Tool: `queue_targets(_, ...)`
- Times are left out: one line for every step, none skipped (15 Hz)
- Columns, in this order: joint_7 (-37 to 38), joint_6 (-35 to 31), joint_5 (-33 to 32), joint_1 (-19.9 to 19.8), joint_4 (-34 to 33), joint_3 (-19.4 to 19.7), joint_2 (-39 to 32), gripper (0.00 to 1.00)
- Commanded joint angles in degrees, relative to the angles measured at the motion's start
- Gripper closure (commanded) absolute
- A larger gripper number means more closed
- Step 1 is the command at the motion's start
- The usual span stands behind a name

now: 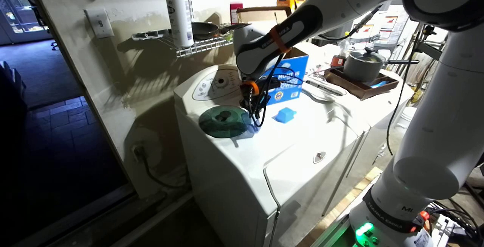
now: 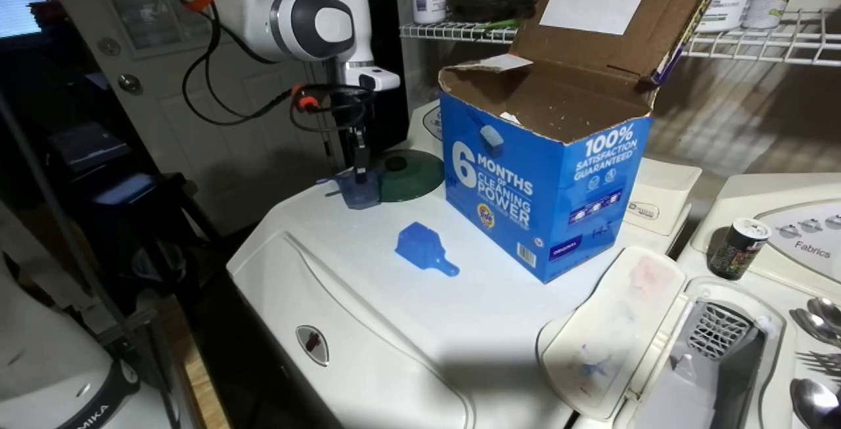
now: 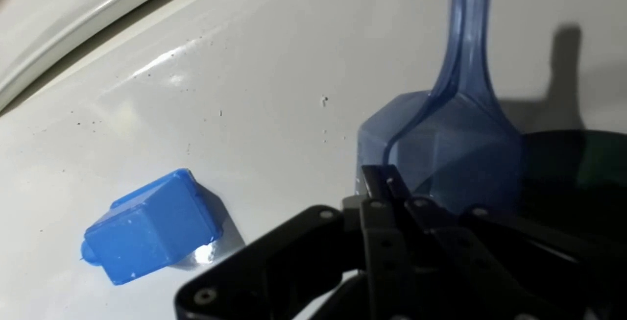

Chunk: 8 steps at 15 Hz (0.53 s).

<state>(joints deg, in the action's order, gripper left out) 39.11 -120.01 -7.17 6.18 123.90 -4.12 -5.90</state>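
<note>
"Translucent scoop [image 3: 465, 158]: where?"

"Near the side edge of the laundry machine [image 2: 374, 258], the one facing the door [image 2: 263, 146], handle toward that edge. Beside or partly over the green lid [image 2: 414, 182] (contact cannot be told)."

"Gripper [image 3: 381, 173]?"

"Clenched on the scoop's thin wall, fingers nearly together."

"How best to manage it?"

"Judgement: firm, square pinch, as the wall probably flexes; slow wrist motion, as a one-wall hold could let the body pivot. Hold it level."

"Other things around?"

"Green lid closest, its raised knob the likeliest snag. Solid blue scoop [image 3: 152, 232] farther in from the side edge, well apart. Detergent box [image 2: 545, 159], flap up, toward the rear edge, walling off that side. Wire shelf [image 2: 460, 33] above the rear edge."
</note>
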Motion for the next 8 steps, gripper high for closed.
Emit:
queue_targets(-2.61,-7.08,5.04,-0.41,7.97,-0.03,5.49,0.99)
queue_targets(-2.93,-8.45,6.02,-0.54,9.49,0.05,6.47,0.99)
queue_targets(-3.63,-9.47,7.22,-0.64,10.71,0.06,7.20,0.98)
queue_targets(-4.19,-10.35,8.24,-0.78,11.73,0.13,7.83,0.98)
queue_targets(-4.86,-11.13,9.32,-0.98,12.66,0.25,8.33,0.98)
queue_targets(-5.63,-11.67,10.50,-1.19,13.50,0.37,8.97,0.98)
queue_targets(-5.91,-12.31,11.17,-1.36,14.36,0.45,9.64,0.98)
queue_targets(-5.77,-12.77,11.24,-1.62,15.09,0.56,10.28,0.98)
